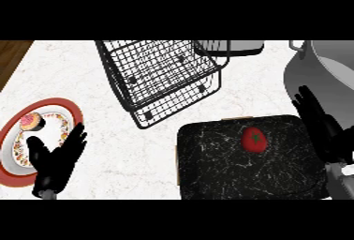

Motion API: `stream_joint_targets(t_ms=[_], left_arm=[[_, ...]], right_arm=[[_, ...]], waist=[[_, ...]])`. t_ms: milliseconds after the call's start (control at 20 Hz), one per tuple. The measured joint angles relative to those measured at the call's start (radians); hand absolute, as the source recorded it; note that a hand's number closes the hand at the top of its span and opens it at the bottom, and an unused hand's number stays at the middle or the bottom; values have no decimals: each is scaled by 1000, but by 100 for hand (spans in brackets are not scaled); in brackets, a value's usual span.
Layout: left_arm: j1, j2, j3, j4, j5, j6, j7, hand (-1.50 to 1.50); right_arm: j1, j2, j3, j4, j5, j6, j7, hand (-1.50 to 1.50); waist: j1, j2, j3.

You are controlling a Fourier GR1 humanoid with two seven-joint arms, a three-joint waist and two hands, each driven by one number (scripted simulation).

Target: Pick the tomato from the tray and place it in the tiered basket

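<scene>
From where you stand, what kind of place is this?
Most likely a kitchen counter: a marble-look countertop holds a wire tiered basket, a tomato on a dark tray, and a metal pot.

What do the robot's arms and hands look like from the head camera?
Both hands are black, with slender fingers and a thumb: the left hand at lower left, the right hand at the right edge. A short grey stretch of forearm shows below each wrist. No cables, markings or sleeves are visible.
</scene>
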Motion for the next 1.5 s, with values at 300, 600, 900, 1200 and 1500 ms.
stream_joint_targets(t_ms=[300,600,900,1200,1500], left_arm=[[-104,-9,-7,-93,-117,86,-107,0],[-177,-48,-56,-138,-206,147,-160,0],[-202,-94,-97,-137,-276,196,-177,0],[-201,-106,-101,-142,-297,218,-172,0],[-185,-109,-116,-158,-313,222,-169,0]], right_arm=[[-60,25,-162,-52,-190,138,-111,150],[-49,93,-272,25,-416,291,-105,-150],[51,8,-351,63,-550,696,-130,-150],[132,-209,-436,-6,-358,842,-169,-150],[128,-408,-471,-182,-53,813,-159,-150]], waist=[[-10,4,-6],[-12,10,-5],[-4,14,-11],[-15,11,-15],[-9,6,-18]])
